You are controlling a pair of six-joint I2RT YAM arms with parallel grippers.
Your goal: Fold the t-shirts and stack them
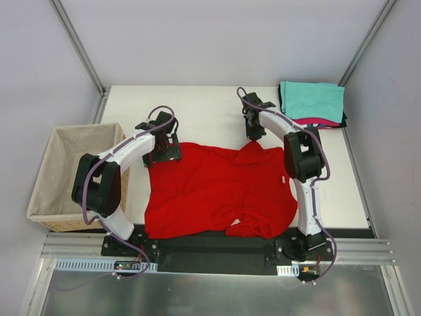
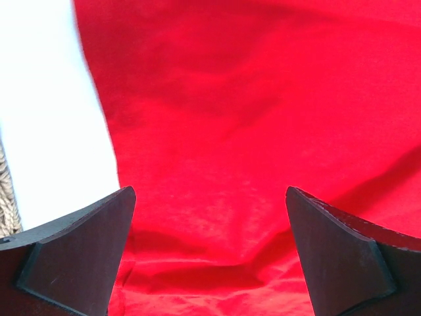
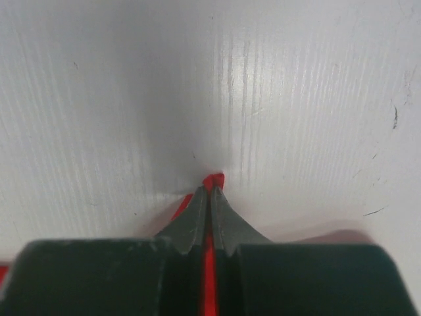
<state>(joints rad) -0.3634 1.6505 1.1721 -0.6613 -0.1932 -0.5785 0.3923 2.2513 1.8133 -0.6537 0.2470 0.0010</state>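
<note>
A bright red t-shirt lies spread and rumpled on the white table between the two arms. My right gripper is at the shirt's far edge, right of the middle, shut on a thin pinch of red cloth that pokes out past the fingertips. My left gripper hangs over the shirt's far left edge, wide open, with red cloth under its jaws and nothing between them. Folded t-shirts, teal on top of pink and black ones, are stacked at the far right corner.
A woven basket with beige lining stands off the table's left side. Bare white table lies beyond the shirt. The left wrist view shows white table left of the shirt's edge.
</note>
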